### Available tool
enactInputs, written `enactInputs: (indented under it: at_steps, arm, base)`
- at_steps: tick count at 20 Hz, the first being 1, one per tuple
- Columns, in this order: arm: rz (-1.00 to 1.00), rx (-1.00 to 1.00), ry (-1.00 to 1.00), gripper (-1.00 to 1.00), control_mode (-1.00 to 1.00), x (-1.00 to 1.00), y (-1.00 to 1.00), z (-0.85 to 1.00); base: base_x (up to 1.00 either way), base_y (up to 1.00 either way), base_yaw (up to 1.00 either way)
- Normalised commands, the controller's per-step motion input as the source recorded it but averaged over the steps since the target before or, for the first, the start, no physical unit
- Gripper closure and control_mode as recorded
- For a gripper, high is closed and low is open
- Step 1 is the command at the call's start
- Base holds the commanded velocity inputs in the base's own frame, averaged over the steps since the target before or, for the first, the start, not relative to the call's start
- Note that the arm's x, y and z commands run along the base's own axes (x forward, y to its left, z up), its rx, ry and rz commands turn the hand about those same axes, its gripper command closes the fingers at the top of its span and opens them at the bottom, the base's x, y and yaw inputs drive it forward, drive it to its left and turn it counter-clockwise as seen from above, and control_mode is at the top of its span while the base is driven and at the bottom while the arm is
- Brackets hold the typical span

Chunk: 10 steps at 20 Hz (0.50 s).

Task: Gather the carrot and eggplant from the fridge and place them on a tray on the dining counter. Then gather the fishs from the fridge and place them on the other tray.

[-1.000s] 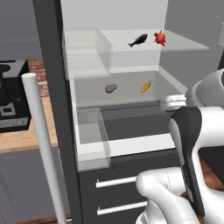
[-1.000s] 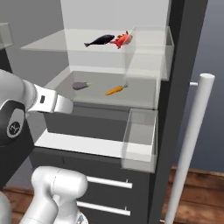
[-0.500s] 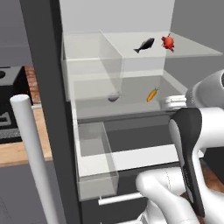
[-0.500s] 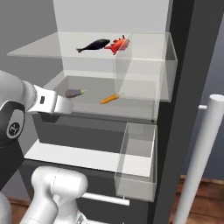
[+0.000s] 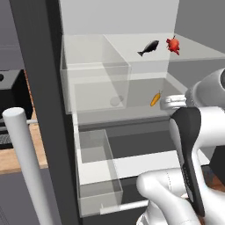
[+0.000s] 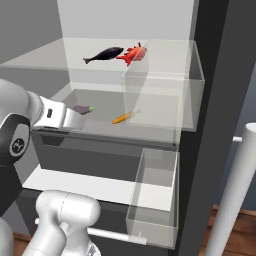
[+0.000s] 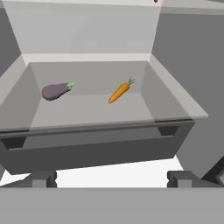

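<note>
The fridge (image 6: 210, 100) stood open ahead of the gripper (image 7: 111, 178), whose fingers (image 7: 43, 178) were spread wide apart and held nothing, with the eggplant (image 7: 55, 91) beyond the left finger, the carrot (image 7: 119, 92) ahead between them, and two fish (image 6: 104, 54) on the shelf above.

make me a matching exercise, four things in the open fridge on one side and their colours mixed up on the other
Things:
1. carrot
2. eggplant
3. fish on the left of the top shelf
4. fish beside it

Colours:
A. red
B. orange
C. black
D. dull purple with a green stem end

Pairs: 1-B, 2-D, 3-C, 4-A
</note>
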Motion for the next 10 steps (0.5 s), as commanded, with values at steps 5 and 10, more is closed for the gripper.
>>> enactInputs:
  at_steps: [5, 10]
  arm:
    - [-0.03, 0.05, 0.06, -1.0, -1.0, 0.8, -0.1, 0.0]
    - [-0.05, 0.02, 0.09, -1.0, -1.0, 0.74, -0.08, -0.09]
  base:
    - [0.0, 0.0, 0.0]
    - [0.0, 0.0, 0.0]
